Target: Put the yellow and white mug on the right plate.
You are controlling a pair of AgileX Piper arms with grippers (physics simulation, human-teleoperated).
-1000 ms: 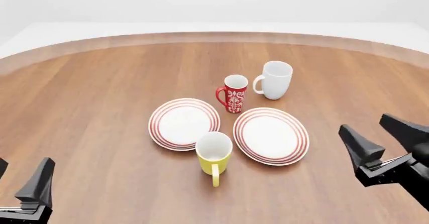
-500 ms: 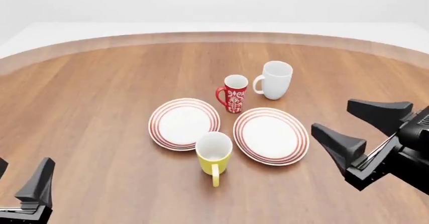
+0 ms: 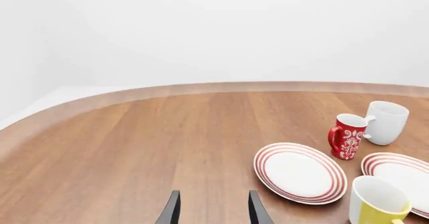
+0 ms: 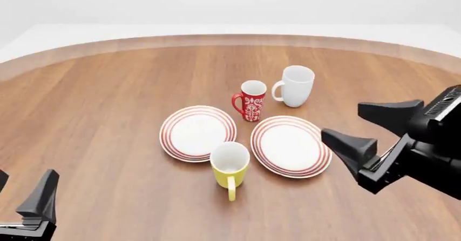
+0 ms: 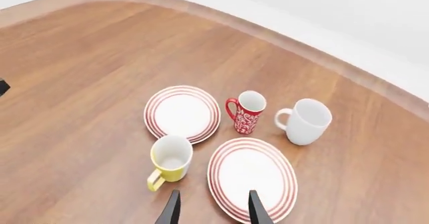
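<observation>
The right gripper (image 4: pixel 374 130) hangs above the table at about four o'clock from the plates in the front view, its two black fingers spread wide apart and holding nothing, pointing toward the middle of the table with the near edge of the right plate just beside the lower fingertip. The left gripper (image 4: pixel 25 198) sits low at the eight o'clock corner of that view; its fingers also stand parted and empty, well apart from every dish.

The short yellow mug with a white inside (image 4: pixel 230 168) stands upright on the bare round wooden table (image 4: pixel 108 100), at six o'clock from the gap between the two plates, its handle turned toward the arms. Its rim overlaps the near edge of the left plate in the front view; whether it touches that plate I cannot tell. The right white plate with thin red rings (image 4: pixel 291 146) lies at about two o'clock from the mug, bare. Its twin, the left red-ringed plate (image 4: pixel 197 132), lies just beside it. At twelve o'clock from the gap stand a red patterned mug (image 4: pixel 251 101) and a taller white mug (image 4: pixel 295 86), near each other.

Open wood surrounds the group on all sides, widest toward nine o'clock.
</observation>
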